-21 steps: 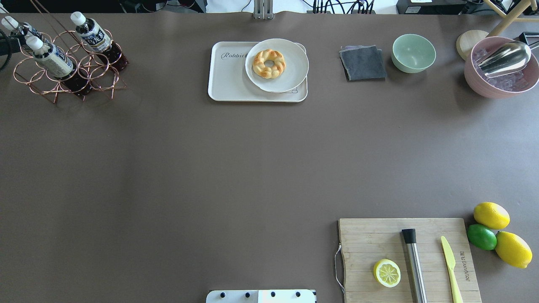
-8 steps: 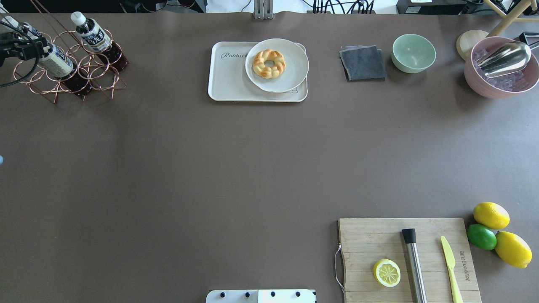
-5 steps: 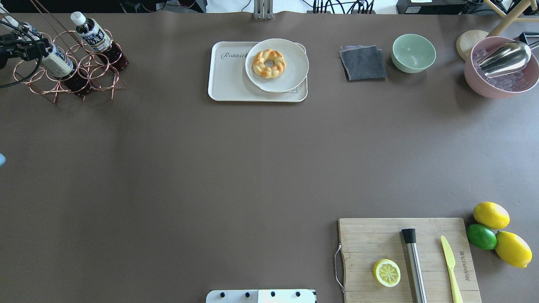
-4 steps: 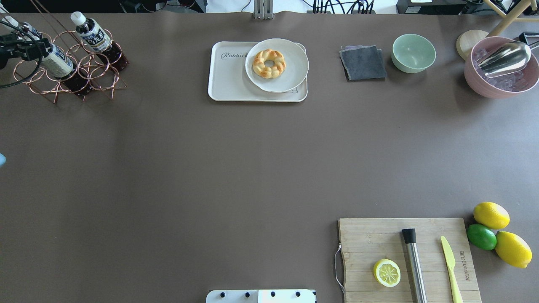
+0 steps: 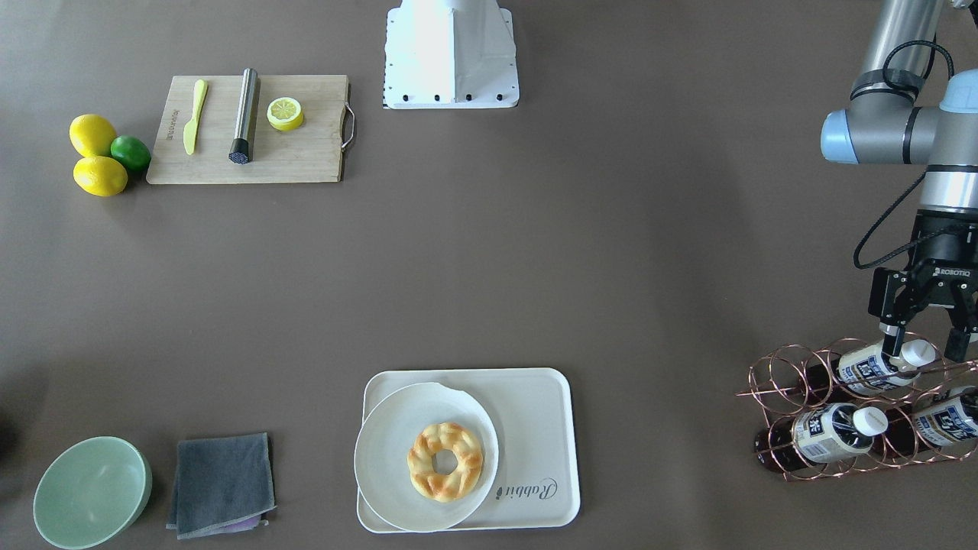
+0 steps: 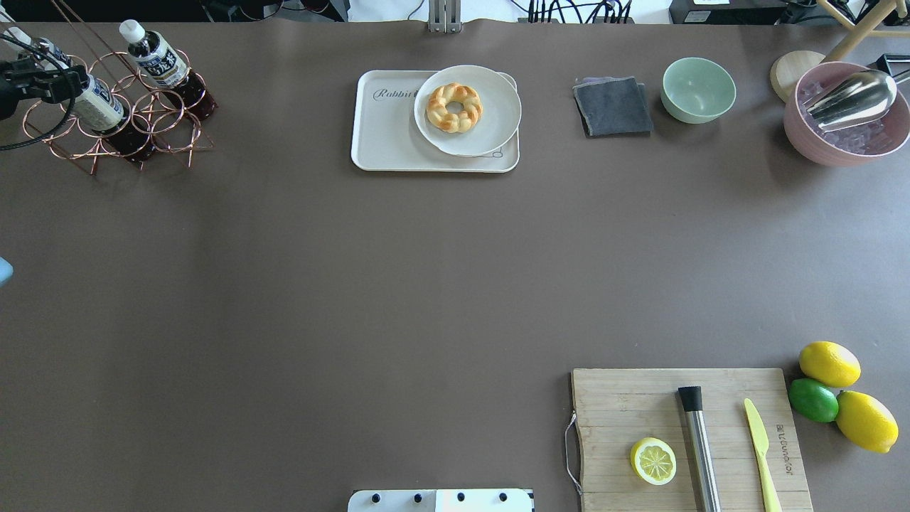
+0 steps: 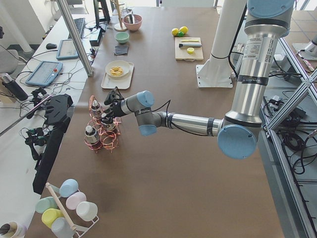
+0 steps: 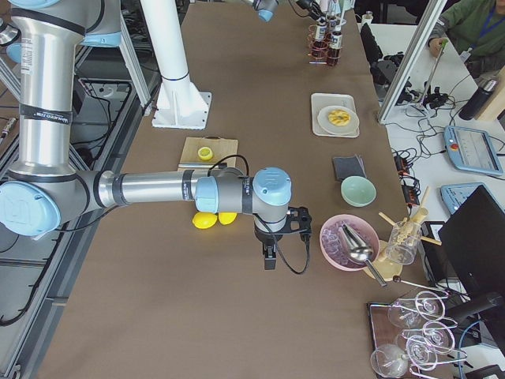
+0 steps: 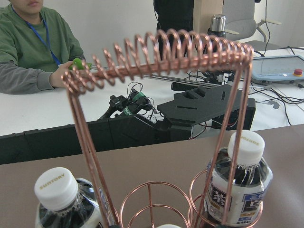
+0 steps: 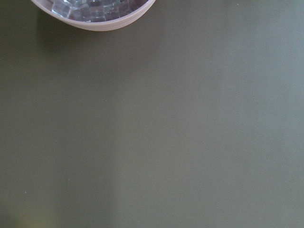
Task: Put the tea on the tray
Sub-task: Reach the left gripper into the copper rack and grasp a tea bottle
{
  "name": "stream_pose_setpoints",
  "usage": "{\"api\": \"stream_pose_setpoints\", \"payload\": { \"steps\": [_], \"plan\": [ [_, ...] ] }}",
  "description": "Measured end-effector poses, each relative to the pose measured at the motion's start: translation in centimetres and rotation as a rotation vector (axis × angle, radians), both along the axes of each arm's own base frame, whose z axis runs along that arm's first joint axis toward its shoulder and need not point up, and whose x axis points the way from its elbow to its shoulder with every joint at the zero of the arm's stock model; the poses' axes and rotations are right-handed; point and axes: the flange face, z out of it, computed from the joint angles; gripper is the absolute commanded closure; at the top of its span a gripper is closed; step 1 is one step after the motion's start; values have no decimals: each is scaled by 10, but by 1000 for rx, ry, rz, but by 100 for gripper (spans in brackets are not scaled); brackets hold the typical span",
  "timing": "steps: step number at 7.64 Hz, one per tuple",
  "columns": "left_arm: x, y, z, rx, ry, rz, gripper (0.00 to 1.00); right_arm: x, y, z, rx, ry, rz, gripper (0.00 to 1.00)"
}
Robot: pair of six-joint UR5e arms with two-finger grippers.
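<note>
Three tea bottles lie tilted in a copper wire rack [image 5: 773, 373] at the table's far left. In the front-facing view they are the upper bottle [image 5: 867, 367] and two lower ones [image 5: 829, 431] [image 5: 944, 424]. My left gripper [image 5: 922, 345] is open, with its fingers on either side of the upper bottle's white cap. It shows over the rack in the overhead view [image 6: 39, 77]. The cream tray [image 6: 387, 139] holds a white plate [image 6: 498, 114] with a braided donut [image 6: 454, 107]. My right gripper [image 8: 268, 254] shows only in the right side view, and is open.
A grey cloth [image 6: 613, 107], a green bowl [image 6: 698, 89] and a pink bowl of ice with a scoop [image 6: 842, 114] stand right of the tray. A cutting board [image 6: 689, 441] with a lemon half, muddler and knife, and lemons with a lime [image 6: 828, 387], lie near right.
My left gripper came in from the left edge over the rack and now stands at the upper bottle's cap. It has hardly moved in the last second.
</note>
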Motion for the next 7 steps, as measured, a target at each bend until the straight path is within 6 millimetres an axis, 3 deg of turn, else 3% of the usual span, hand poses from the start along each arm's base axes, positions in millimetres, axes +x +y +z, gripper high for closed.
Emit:
{"api": "stream_pose_setpoints", "payload": {
  "steps": [1,5,7],
  "plan": [
    [0,0,0,1,1,0,100,0,0,0,0,0,0,0],
    [-2,2,-6,15,6,4,100,0,0,0,-1,0,0,0],
    [-15,3,-20,33,13,-7,100,0,0,0,-1,0,0,0]
  ]
}}
